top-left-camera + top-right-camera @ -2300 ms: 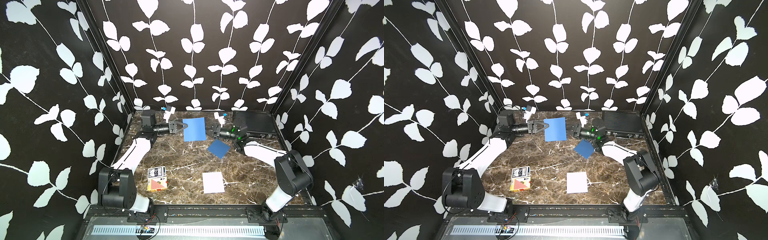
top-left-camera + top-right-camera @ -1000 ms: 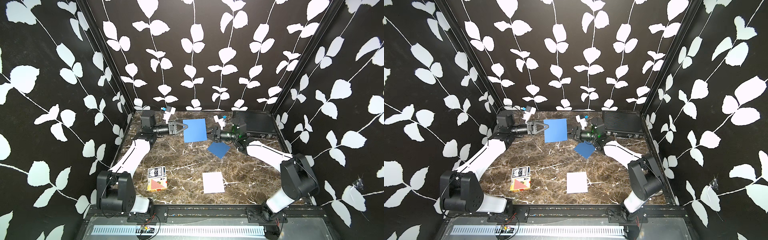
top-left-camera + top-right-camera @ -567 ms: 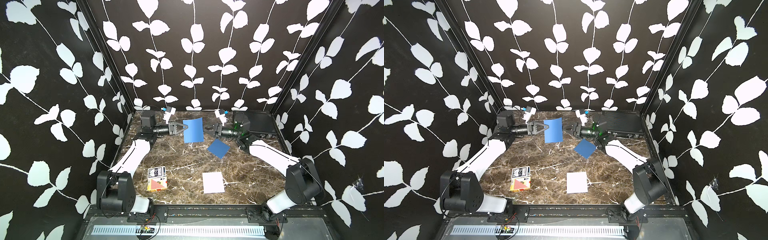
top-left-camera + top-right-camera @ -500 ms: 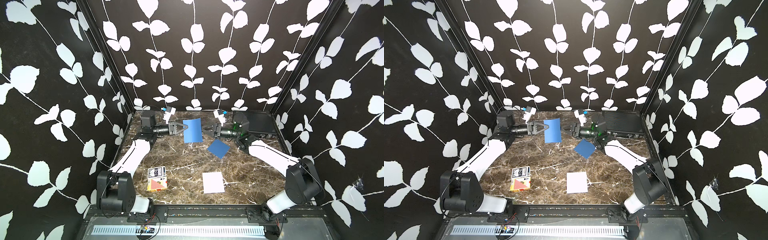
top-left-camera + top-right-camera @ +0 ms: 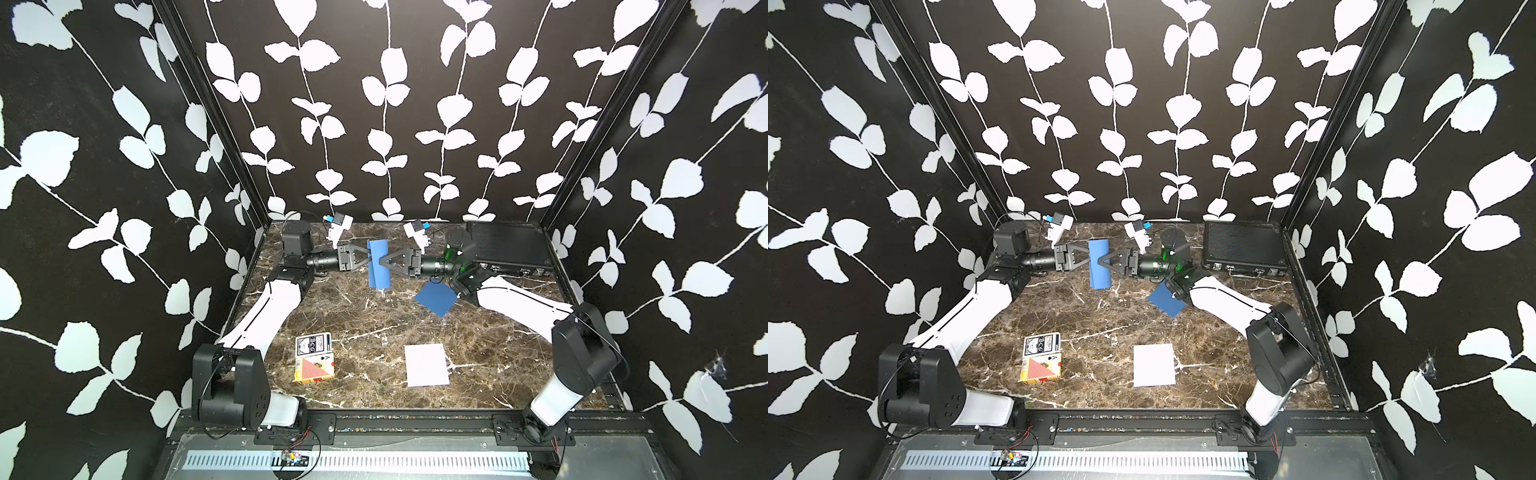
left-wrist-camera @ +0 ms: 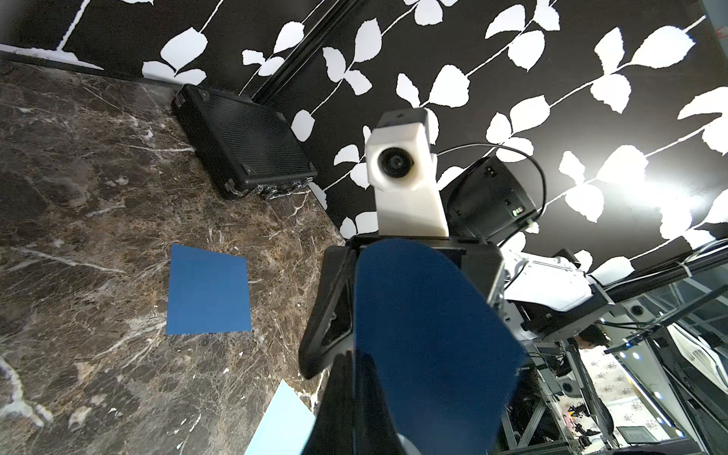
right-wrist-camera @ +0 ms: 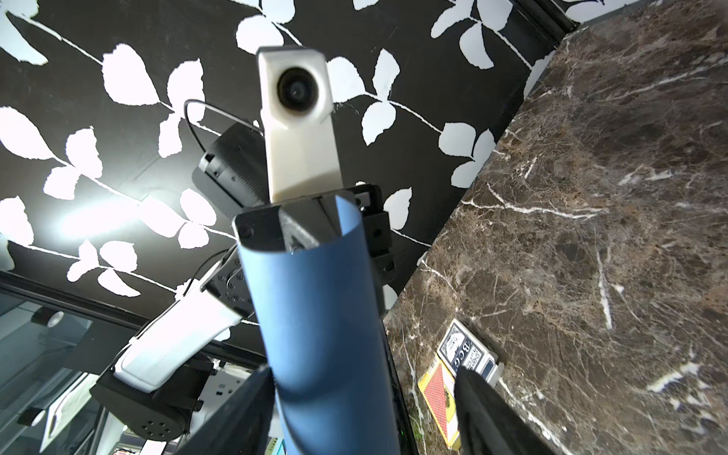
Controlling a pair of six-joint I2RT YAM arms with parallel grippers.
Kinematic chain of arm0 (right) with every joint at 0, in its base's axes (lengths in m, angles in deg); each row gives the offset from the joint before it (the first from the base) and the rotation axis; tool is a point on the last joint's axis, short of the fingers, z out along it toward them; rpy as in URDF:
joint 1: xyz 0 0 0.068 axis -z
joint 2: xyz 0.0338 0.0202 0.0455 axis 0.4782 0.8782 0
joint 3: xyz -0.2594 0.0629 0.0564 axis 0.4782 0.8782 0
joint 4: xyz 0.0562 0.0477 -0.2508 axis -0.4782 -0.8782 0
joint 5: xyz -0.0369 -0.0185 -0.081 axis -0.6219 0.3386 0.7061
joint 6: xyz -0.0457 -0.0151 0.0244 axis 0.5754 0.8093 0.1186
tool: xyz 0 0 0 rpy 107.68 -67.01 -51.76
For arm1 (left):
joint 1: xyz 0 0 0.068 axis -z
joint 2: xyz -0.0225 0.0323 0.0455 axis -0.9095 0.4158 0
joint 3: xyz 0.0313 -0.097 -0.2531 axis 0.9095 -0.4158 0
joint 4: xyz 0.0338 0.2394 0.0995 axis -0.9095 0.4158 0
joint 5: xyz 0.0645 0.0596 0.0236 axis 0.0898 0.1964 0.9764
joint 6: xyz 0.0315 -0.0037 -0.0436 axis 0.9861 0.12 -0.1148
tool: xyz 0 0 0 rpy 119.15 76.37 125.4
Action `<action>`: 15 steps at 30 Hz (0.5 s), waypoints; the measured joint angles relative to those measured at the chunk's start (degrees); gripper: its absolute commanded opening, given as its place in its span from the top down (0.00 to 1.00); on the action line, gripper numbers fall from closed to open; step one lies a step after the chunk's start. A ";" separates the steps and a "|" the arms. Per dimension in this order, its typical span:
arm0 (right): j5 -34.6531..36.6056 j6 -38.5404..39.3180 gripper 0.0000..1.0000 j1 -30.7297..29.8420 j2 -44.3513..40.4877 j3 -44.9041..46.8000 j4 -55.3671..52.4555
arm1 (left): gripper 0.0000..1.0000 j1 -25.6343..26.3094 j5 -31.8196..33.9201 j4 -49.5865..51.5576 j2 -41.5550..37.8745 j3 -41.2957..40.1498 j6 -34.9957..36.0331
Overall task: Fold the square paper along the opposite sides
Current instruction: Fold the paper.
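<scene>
As left fingers (image 5: 362, 252) pinch paper (image 5: 378, 268) (curled), right fingers (image 7: 484, 409) straddle it.

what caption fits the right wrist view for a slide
Curled blue paper pinched by the left gripper, right gripper open around it

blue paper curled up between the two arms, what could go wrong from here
1. The blue paper is only bowed into a loop, not creased. If the open right end effector closes on it off-centre, the fold may come out crooked.
2. Only the shut left end effector pinches it, so the springy sheet could slip or uncurl.
</scene>
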 measured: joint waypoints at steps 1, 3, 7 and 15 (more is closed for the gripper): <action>-0.07 -0.48 0.32 0.00 0.37 -0.04 0.90 | 1.00 0.00 0.00 0.00 0.00 0.00 0.00; -0.31 -1.44 0.38 -0.04 0.98 -0.09 3.13 | 1.00 0.00 0.00 0.02 0.00 0.00 0.00; -0.70 -3.50 0.41 -0.26 1.81 -0.28 7.04 | 1.00 0.00 -0.02 0.00 0.00 0.00 -0.11; -0.94 -5.03 0.50 -0.66 3.32 -2.10 10.62 | 1.00 0.00 -0.24 -1.33 0.00 0.02 -1.44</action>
